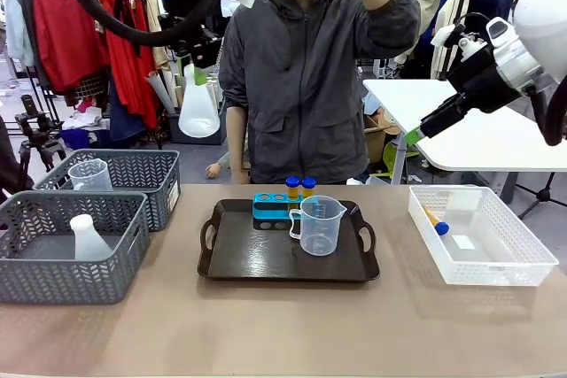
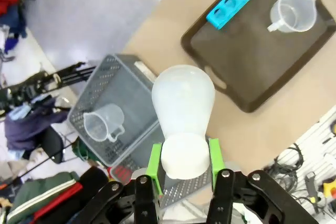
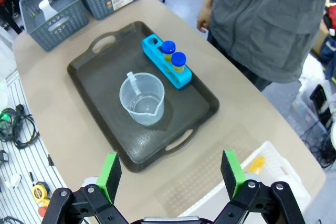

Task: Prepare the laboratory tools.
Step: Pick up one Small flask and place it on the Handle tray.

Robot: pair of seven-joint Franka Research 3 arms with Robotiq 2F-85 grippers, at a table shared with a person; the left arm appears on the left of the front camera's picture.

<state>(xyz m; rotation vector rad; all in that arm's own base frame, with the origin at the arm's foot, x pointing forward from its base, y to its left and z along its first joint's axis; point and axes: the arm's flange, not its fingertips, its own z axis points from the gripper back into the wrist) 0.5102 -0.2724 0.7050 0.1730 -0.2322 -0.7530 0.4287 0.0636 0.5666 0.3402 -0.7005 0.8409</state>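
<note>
Green pads (image 2: 155, 167) of the left gripper (image 2: 185, 164) clamp the neck of the translucent white conical flask (image 2: 184, 100), bulb down, high over the corner of a grey slotted basket (image 2: 100, 80). Right gripper (image 3: 170, 174) hangs raised, jaws apart; beyond, the dark brown handled tray (image 3: 94, 77) shows bare floor beside a clear handled beaker (image 3: 142, 98).

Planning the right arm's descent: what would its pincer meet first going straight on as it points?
Likely the dark tray, near its handle by the measuring beaker; right pincer open, depth unclear.
</note>
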